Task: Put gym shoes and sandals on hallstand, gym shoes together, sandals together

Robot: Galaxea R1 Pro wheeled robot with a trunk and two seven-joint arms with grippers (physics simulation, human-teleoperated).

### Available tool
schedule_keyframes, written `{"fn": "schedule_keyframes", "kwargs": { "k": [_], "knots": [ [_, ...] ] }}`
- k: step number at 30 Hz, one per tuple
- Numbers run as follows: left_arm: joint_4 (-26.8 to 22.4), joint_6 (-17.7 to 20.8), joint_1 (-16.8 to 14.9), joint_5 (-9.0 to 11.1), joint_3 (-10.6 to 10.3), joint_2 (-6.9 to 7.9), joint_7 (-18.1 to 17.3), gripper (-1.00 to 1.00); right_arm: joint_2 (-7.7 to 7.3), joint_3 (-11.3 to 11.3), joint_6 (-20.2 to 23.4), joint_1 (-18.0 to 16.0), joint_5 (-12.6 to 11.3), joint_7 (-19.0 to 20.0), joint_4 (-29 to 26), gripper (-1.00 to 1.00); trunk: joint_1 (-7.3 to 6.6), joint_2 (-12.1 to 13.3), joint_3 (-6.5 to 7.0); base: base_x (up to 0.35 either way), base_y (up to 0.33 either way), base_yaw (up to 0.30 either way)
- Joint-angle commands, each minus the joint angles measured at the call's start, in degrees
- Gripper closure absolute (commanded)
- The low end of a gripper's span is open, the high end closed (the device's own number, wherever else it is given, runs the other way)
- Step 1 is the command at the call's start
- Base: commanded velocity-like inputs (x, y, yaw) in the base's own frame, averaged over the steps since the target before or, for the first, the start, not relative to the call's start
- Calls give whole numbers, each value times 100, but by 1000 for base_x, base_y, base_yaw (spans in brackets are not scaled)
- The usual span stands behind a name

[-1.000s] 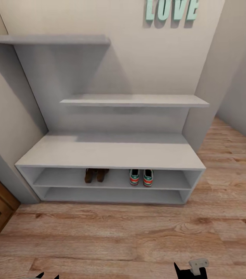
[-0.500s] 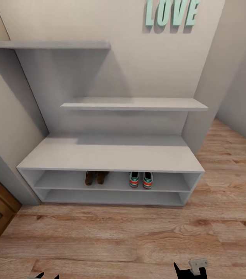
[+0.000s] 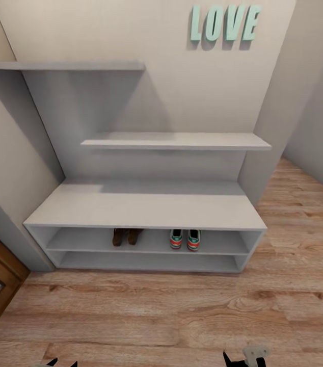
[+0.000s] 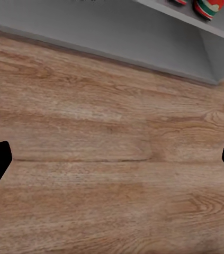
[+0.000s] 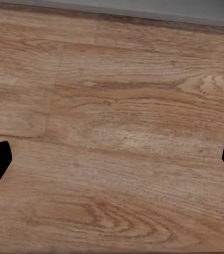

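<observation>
Already racked: white, green-striped lace-up gym shoes beside dark-brown leather sandals on the pale grey hallstand. Light, pliable; best gripped at heel. Both pincers spread wide, empty.

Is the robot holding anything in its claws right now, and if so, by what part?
Nothing is held. Both wrist views show each claw's fingers spread wide over bare wood floor. The gym shoes and sandals sit on the hallstand.

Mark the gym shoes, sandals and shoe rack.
gym shoes point(image 3: 185, 239): head view, heel of the left shoe, upper shelf tier.
sandals point(image 3: 126, 236): head view, between the pair's heels, same tier.
shoe rack point(image 3: 146, 206): head view, bare bench top.
</observation>
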Motion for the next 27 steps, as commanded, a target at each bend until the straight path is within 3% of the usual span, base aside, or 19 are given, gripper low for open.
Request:
{"fn": "schedule_keyframes", "kwargs": {
  "k": [1,6,27],
  "knots": [
    [5,-18,-6,-17,34,-2,-33,-100,2,-52,-14,2,24,33,4,-100,-23,39,14,0,0,0],
    [5,-29,-6,-17,34,-2,-33,-100,24,-52,-11,21,24,30,3,-100,-133,240,104,0,0,0],
    [7,-29,-6,39,75,5,-33,-100,26,-52,-11,22,24,30,3,-100,-133,240,104,0,0,0]
  ]
}}
